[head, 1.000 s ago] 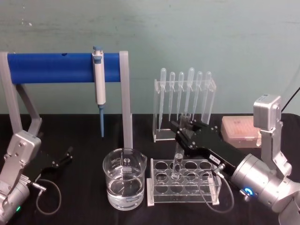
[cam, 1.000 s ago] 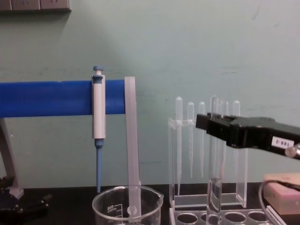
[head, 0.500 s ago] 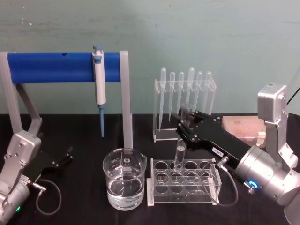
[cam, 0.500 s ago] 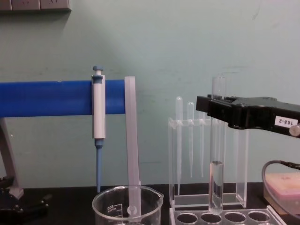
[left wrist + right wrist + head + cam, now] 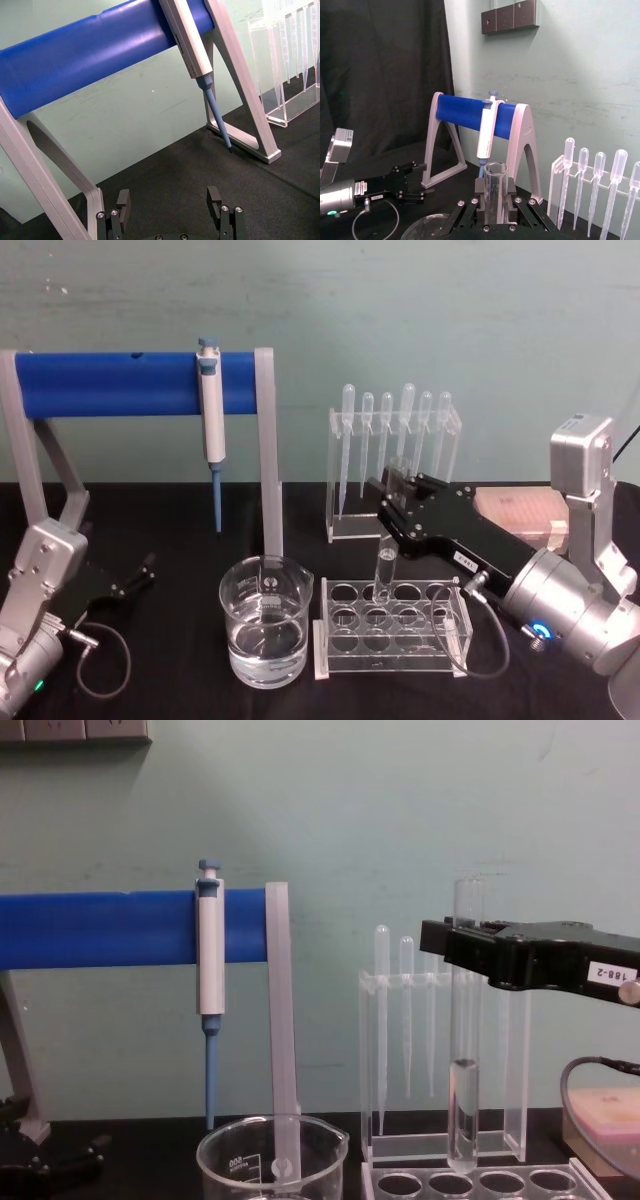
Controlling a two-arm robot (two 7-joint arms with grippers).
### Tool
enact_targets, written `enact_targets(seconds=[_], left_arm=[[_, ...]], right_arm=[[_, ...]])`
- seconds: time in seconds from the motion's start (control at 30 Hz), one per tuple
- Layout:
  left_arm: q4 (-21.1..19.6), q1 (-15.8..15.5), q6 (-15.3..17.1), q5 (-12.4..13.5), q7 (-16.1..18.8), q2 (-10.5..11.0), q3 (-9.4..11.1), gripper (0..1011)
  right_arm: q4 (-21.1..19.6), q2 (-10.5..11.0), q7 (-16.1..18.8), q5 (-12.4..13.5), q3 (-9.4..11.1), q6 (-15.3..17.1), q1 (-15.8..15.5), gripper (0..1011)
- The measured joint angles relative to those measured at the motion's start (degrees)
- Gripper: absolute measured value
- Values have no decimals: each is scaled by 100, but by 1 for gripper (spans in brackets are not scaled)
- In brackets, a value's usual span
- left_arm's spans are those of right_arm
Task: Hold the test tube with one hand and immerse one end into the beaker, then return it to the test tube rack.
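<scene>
The test tube (image 5: 464,1110) hangs upright, its round bottom just above the clear rack (image 5: 500,1184), with a little liquid in its lower part. My right gripper (image 5: 462,945) is shut on the tube near its rim; the rim (image 5: 496,170) stands up between the black fingers. In the head view the tube (image 5: 384,572) sits over the rack's back row. The beaker (image 5: 266,633), partly filled with clear liquid, stands on the black table to the left of the rack. My left gripper (image 5: 169,197) rests open at the table's left, holding nothing.
A blue-barred stand (image 5: 130,383) with a hanging micropipette (image 5: 211,410) rises behind the beaker. A clear holder with several plastic pipettes (image 5: 395,455) stands behind the rack (image 5: 390,632). A pink box (image 5: 515,510) lies at the back right.
My right gripper has lifted the test tube up out of the rack hole; its bottom now clears the rack. The left arm has not moved.
</scene>
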Motion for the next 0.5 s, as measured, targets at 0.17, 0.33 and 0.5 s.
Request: enact_targets(seconds=[0.17,0.33,0.5], left_arm=[[0,0,0,0,0,0,0,1000],[0,0,0,0,0,0,0,1000],[0,0,0,0,0,0,0,1000]], right_arm=[[3,-2,0,2,-2,-4,-3,225],[5,-4,1,3,-5,-9,-5,225],[7,-7,2,6,-8,-13,-7,225]])
